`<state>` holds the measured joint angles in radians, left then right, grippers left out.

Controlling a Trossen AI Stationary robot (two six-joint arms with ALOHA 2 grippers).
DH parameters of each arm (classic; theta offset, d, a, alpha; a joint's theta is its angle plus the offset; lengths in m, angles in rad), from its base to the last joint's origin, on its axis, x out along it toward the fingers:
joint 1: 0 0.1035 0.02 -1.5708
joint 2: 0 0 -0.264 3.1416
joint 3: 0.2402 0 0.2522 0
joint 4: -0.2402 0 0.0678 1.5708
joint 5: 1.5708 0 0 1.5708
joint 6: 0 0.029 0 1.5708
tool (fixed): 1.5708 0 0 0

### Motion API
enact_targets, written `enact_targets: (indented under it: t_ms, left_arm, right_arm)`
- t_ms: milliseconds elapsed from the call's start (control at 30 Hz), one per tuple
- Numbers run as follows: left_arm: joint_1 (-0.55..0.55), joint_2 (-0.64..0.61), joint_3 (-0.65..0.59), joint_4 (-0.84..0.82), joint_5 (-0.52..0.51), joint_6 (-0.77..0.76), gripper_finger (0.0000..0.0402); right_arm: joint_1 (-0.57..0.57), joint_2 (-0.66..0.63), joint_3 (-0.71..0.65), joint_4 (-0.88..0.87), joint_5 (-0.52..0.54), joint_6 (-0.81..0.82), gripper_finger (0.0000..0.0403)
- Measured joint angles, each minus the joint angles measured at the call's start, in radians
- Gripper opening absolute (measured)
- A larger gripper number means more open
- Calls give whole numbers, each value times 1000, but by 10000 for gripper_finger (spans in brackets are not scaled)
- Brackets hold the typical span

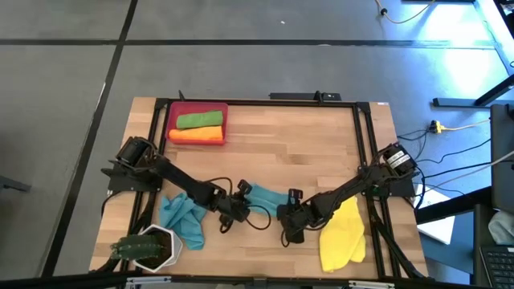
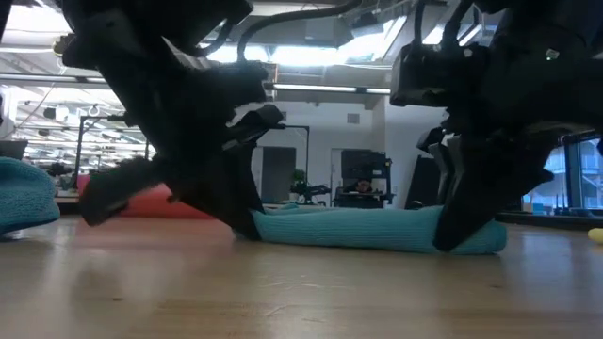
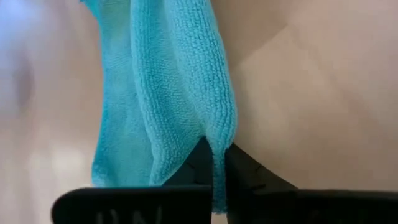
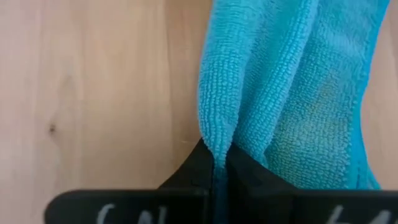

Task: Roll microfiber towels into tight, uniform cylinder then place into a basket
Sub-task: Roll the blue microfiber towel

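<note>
A teal-blue microfiber towel (image 1: 263,193), folded into a long low bundle (image 2: 377,229), lies on the table between my two grippers. My left gripper (image 1: 239,205) is shut on its left end and my right gripper (image 1: 287,217) is shut on its right end. The red basket (image 1: 172,120) stands at the far left and holds a green roll (image 1: 199,120) and an orange roll (image 1: 197,136). A second teal towel (image 1: 183,218) lies crumpled at the near left. At the near right a yellow towel (image 1: 344,234) lies loosely folded. My left gripper (image 3: 216,171) pinches a thin edge fold (image 3: 219,146) at the towel's left end between its two fingers, slanting down from the left. The towel stretches away from the fingers and rests on the table. My right gripper (image 4: 217,171) pinches a folded edge (image 4: 217,140) at the towel's right end between its two fingers, slanting steeply down from the right. The towel runs away from the fingers and lies on the wood.
A white hexagonal pot with a plant (image 1: 152,247) stands at the near left corner beside the crumpled teal towel. Bare wood (image 1: 305,144) lies between the basket and the right frame rail. A black frame (image 1: 361,136) borders the tabletop.
</note>
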<state>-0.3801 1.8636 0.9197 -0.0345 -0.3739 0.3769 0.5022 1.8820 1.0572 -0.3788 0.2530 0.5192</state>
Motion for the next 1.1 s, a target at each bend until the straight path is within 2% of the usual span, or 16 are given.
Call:
enact_targets:
  t_ms: [133,300,400,533,700,1000,1100]
  left_arm:
    - [8,-28,0,-23,109,-70,1]
    - [31,-62,2,-40,254,-158,0]
    - [64,-66,2,-29,353,-194,0]
    - [119,-66,4,-1,474,-233,0]
    - [198,-66,7,22,635,-276,0]
    - [296,-65,17,9,861,-378,0]
    - [292,-65,18,4,892,-396,0]
  right_arm:
    - [0,-27,-68,128,-58,1,14]
    - [-1,-143,-270,410,-109,65,14]
    - [-1,-214,-380,554,-117,142,14]
    - [-13,-260,-492,657,-123,289,13]
    - [-26,-273,-560,724,-123,385,13]
    - [-39,-275,-561,739,-109,397,13]
    - [-37,-291,-561,752,-116,397,14]
